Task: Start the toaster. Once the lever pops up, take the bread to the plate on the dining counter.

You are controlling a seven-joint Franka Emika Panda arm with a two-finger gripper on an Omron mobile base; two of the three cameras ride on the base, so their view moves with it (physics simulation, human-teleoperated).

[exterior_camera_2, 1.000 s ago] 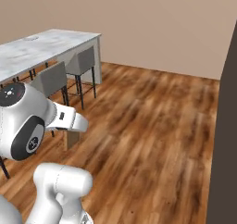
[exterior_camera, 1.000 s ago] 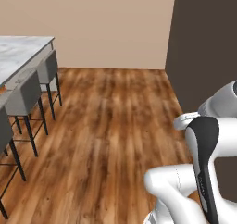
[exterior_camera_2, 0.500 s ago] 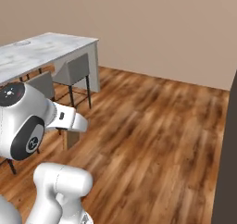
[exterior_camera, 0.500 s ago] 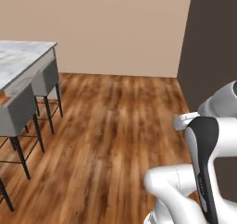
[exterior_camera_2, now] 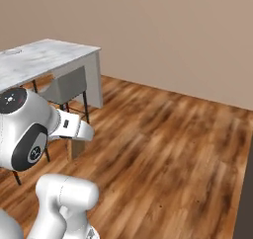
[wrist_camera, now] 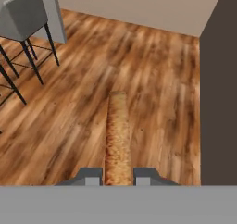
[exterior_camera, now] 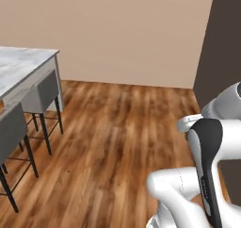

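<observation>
While the marble-topped dining desk [exterior_camera_2: 47, 60] with grey stools [exterior_camera: 40, 93] stands at the left over the wooden floor [exterior_camera: 113, 147], the pincer [wrist_camera: 117, 176] grips the bread [wrist_camera: 117, 135], a brown-crusted slice seen edge-on.

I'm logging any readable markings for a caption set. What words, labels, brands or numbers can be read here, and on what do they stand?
None can be read.
The bread held between the gripper fingers is plain crust.
The dining counter is bare marble with a faint round outline near its far end, too blurred to tell what it is.
The stools, wood floor and walls carry no lettering.
</observation>
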